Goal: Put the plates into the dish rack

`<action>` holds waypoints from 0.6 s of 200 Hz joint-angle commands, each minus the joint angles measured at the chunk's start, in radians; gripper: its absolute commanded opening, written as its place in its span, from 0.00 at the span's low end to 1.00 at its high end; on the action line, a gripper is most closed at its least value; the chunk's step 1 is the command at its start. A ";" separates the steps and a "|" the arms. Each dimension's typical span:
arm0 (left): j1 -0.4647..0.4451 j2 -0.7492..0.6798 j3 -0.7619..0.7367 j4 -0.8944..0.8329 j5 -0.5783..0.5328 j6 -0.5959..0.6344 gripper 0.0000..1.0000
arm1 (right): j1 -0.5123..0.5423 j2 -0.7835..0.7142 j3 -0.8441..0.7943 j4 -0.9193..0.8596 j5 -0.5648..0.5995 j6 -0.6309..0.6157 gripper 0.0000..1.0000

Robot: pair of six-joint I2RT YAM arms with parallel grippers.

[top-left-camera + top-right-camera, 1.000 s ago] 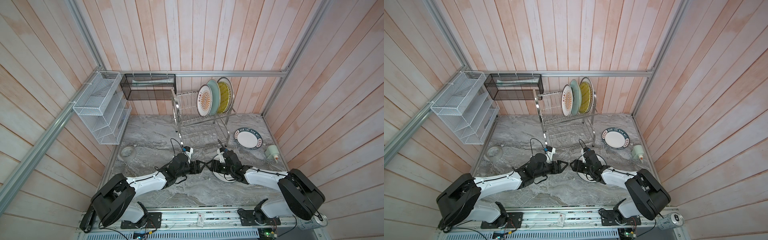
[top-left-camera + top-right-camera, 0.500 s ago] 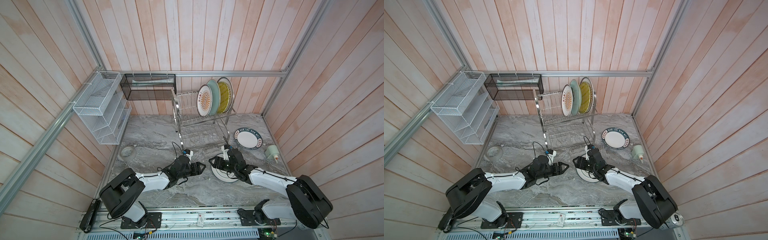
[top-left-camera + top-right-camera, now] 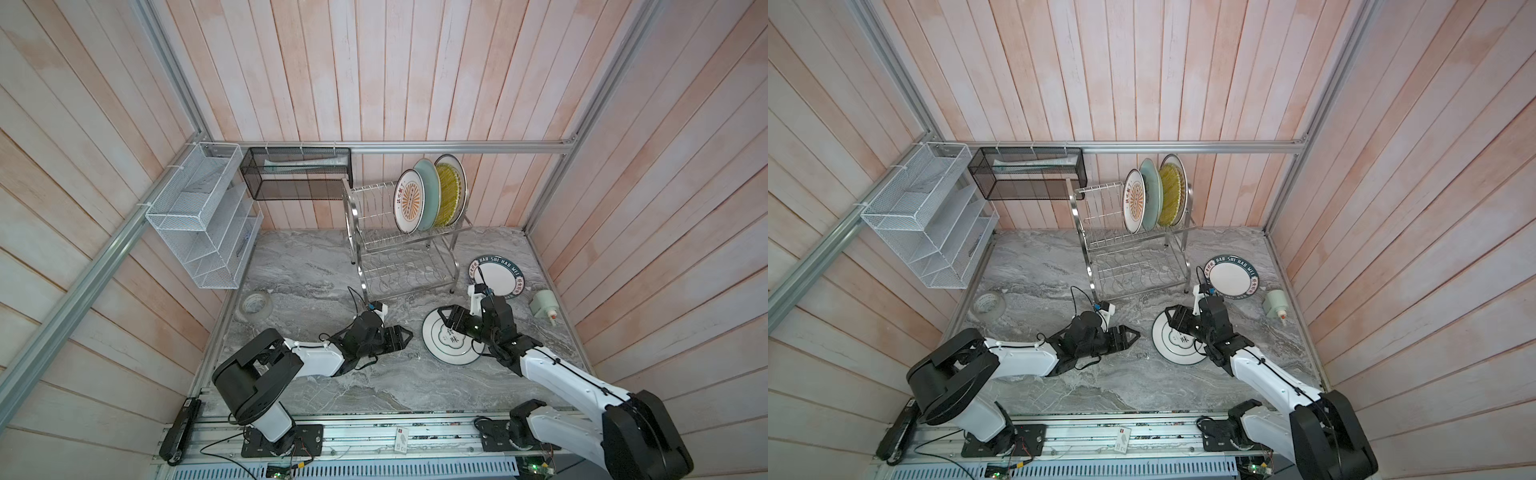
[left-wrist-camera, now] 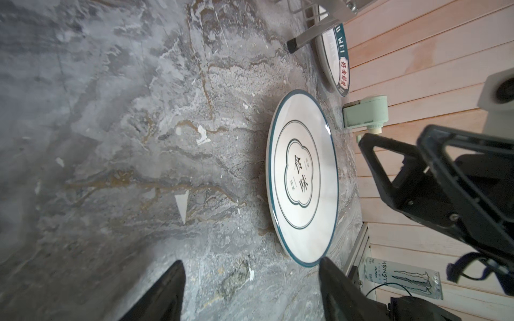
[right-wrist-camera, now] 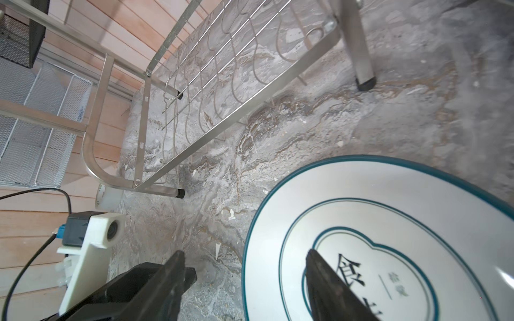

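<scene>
Marble tabletop [image 3: 311, 270], cloud plate [image 3: 440, 347] flat; right fingers [image 3: 451, 320] apart over its rim, left fingers [image 3: 401, 336] apart, empty, beside it

Left tool [image 3: 402, 336], right tool [image 3: 451, 322], seemingly agape

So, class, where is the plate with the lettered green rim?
In both top views the lettered plate lies flat at the right, beside the dish rack and beyond the cloud-outline plate.
</scene>
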 commanded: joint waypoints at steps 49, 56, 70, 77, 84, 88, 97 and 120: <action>-0.014 0.120 0.075 0.093 0.082 -0.058 0.76 | -0.086 -0.141 -0.088 -0.078 0.005 -0.024 0.68; -0.016 0.127 0.079 0.098 0.083 -0.063 0.76 | -0.095 -0.147 -0.091 -0.082 0.000 -0.026 0.68; -0.023 0.139 0.086 0.103 0.079 -0.077 0.76 | -0.115 -0.158 -0.096 -0.087 -0.006 -0.032 0.68; -0.028 0.144 0.087 0.106 0.072 -0.088 0.76 | -0.126 -0.163 -0.097 -0.088 -0.010 -0.033 0.68; -0.033 0.150 0.088 0.111 0.063 -0.103 0.75 | -0.135 -0.167 -0.101 -0.089 -0.015 -0.035 0.68; -0.036 0.153 0.088 0.116 0.056 -0.113 0.76 | -0.141 -0.171 -0.103 -0.090 -0.017 -0.035 0.68; -0.047 0.161 0.086 0.127 0.039 -0.132 0.75 | -0.154 -0.177 -0.105 -0.089 -0.024 -0.036 0.68; -0.075 0.186 0.086 0.161 -0.004 -0.199 0.75 | -0.177 -0.194 -0.117 -0.090 -0.037 -0.036 0.68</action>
